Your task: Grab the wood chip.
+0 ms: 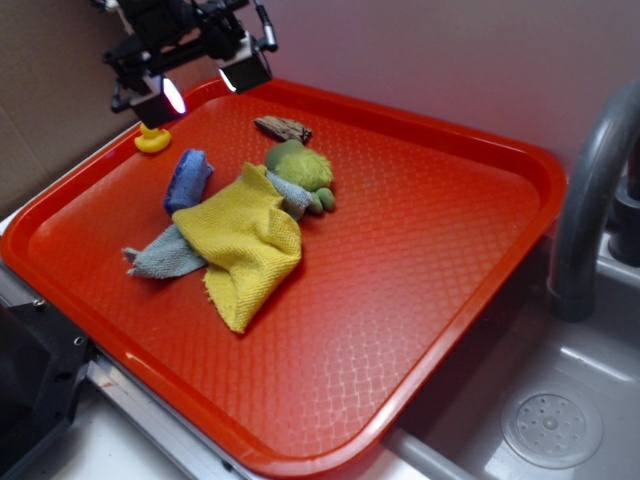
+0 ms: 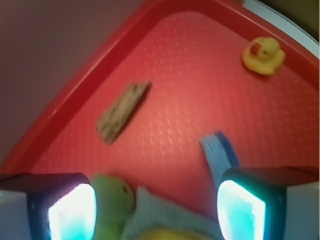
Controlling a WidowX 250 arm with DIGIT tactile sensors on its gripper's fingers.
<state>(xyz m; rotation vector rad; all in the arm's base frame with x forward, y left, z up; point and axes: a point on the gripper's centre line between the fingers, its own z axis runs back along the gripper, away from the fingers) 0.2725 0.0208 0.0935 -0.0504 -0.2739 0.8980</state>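
Black pincer (image 1: 201, 88) with glowing white pads

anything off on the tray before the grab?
Only clutter: a yellow cloth lies crumpled over a grey-blue cloth, partly covering the green plush toy. The wood chip lies flat and clear of them. The hand is open above.

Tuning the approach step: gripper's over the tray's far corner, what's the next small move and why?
Probably shift the gripper over the wood chip, then descend. The jaws are open and empty, raised above the tray. The chip lies bare, apart from the green plush toy.
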